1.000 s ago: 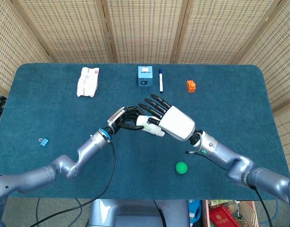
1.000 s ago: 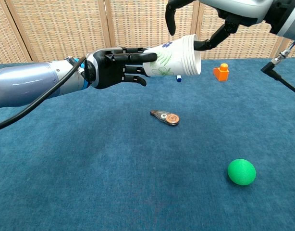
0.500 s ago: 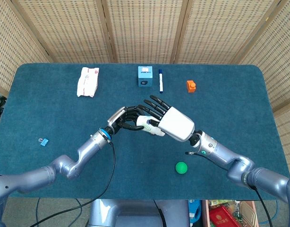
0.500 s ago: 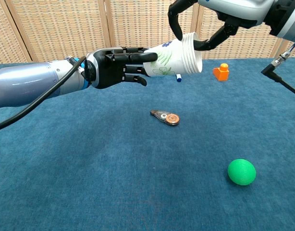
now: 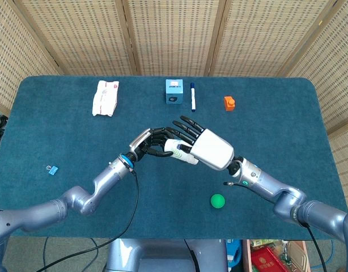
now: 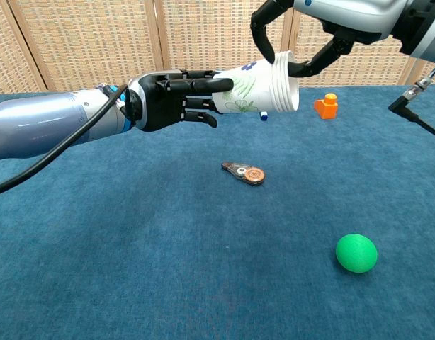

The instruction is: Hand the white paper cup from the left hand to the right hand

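Note:
The white paper cup (image 5: 175, 148) (image 6: 256, 88), printed with green and blue, lies sideways in the air above the middle of the table. My left hand (image 5: 148, 141) (image 6: 171, 99) grips its base end, fingers wrapped along the cup wall. My right hand (image 5: 211, 148) (image 6: 338, 14) comes from the right over the cup's open rim. In the chest view one finger curls down at the top of the rim and the thumb reaches the rim's far side. I cannot tell whether they press on it. The head view shows its fingers lying over the cup.
On the blue table (image 5: 276, 124) lie a green ball (image 5: 218, 200) (image 6: 356, 253), an orange block (image 5: 229, 102) (image 6: 326, 105), a blue box (image 5: 173, 91), a marker (image 5: 192, 96), a white packet (image 5: 105, 97) and a blue clip (image 5: 51, 169). A small metal object (image 6: 244, 172) lies under the cup.
My right hand has come down closer to the cup, its finger and thumb curling in around the rim. The left hand and the cup have stayed still.

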